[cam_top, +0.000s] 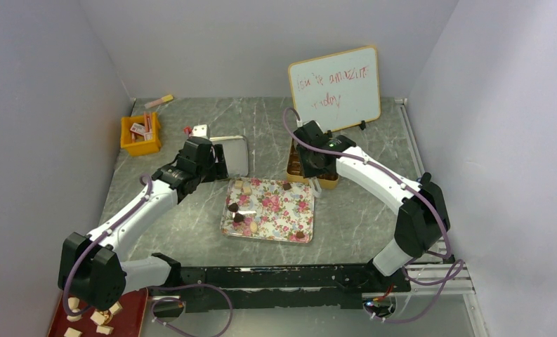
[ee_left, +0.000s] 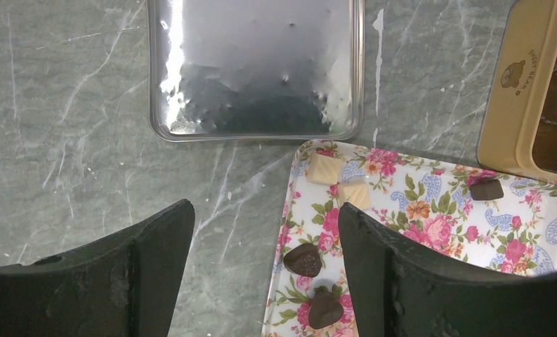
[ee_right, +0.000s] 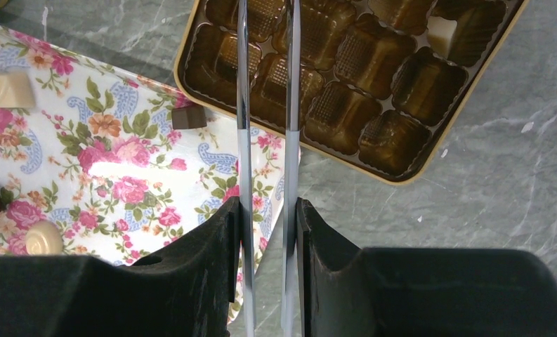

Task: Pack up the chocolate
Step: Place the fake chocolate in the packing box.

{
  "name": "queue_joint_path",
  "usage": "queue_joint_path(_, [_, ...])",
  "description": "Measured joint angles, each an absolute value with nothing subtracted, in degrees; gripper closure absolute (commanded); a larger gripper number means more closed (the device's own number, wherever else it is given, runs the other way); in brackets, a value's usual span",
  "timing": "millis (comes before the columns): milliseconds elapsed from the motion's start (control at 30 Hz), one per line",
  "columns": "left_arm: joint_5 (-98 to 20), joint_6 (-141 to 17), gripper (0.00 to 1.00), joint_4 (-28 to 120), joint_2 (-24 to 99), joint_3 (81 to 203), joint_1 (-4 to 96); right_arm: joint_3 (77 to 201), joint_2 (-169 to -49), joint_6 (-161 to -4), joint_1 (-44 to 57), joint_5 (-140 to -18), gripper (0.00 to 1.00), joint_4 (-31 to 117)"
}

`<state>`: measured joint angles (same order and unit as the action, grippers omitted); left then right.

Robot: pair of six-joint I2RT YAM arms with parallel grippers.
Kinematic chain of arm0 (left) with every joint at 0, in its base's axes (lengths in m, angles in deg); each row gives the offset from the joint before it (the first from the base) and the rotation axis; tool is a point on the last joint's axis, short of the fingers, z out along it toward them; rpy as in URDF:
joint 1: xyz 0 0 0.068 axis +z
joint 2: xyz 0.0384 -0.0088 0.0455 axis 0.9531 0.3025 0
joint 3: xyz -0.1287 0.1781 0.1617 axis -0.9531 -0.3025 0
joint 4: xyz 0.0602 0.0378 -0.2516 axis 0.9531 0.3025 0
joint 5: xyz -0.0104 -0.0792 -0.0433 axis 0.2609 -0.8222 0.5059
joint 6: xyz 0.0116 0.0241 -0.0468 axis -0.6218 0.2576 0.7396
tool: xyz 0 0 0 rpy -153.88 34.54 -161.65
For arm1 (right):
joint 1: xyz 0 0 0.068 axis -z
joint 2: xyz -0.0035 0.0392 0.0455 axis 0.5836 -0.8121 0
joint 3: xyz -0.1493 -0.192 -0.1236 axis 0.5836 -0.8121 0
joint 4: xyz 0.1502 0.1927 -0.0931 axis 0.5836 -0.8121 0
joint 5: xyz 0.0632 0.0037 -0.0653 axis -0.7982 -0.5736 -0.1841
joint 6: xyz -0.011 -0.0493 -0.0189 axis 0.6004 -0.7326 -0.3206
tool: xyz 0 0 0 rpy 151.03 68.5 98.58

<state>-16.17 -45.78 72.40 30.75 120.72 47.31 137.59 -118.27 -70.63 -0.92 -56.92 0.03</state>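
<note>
The chocolate (ee_left: pixel 303 260) lies scattered on a floral tray (cam_top: pixel 279 217) in the middle of the counter (ee_left: pixel 64 105). There are two cream squares (ee_left: pixel 324 168) touching each other at its far left corner, two dark pieces just beside each other along its left edge, and a dark square (ee_right: pixel 189 117) near its far right edge. A round cream piece (ee_right: pixel 43 239) and another dark one sit closer to the near side. Just beyond the tray's far right corner sits a gold box (ee_right: pixel 374 56) with a moulded brown insert. One cream-white piece (ee_right: pixel 442 35) rests in a compartment at its far right, and the other compartments in view look bare. The right hand (ee_right: pixel 268 210) is clenched on a pair of metal tongs (ee_right: pixel 244 105), its fingers pressing the two blades close together. The blades reach out over the box, but their tips run out of the wrist view, so whether they hold anything cannot be told. The left hand (ee_left: pixel 265 217) is released, with its fingers spread wide and nothing between them. It hangs over the tray's left edge, near a shiny silver tray (ee_left: pixel 254 63) that lies flat on the counter just to the far left. Further off stand a yellow bin (cam_top: pixel 140 144) at the far left and a whiteboard (cam_top: pixel 335 88) propped at the far right.
</note>
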Motion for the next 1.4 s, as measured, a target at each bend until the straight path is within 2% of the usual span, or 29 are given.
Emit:
queue_joint_path(433, [-16.2,-45.8,0.20,72.4,30.8,120.7,47.4,137.5,-118.3,-71.0,-0.3,-58.1,0.78,0.6])
queue_joint_path(533, [-16.2,-45.8,0.20,72.4,30.8,120.7,47.4,137.5,-118.3,-71.1,-0.3,-58.1,0.73,0.6])
queue_joint_path(667, [-16.2,-45.8,0.20,72.4,30.8,120.7,47.4,137.5,-118.3,-71.2,-0.2,-58.1,0.72,0.6])
queue_joint_path(1067, [-16.3,-45.8,0.20,71.9,31.4,120.7,47.4,137.5,-118.3,-71.4,0.1,-58.1,0.61,0.6])
queue_joint_path(1233, [-16.3,-45.8,0.20,71.6,31.4,120.7,47.4,137.5,-118.3,-71.5,0.1,-58.1,0.62,0.6])
queue_joint_path(1400, [-16.3,-45.8,0.20,71.6,31.4,120.7,47.4,137.5,-118.3,-71.7,0.2,-58.0,0.74,0.6])
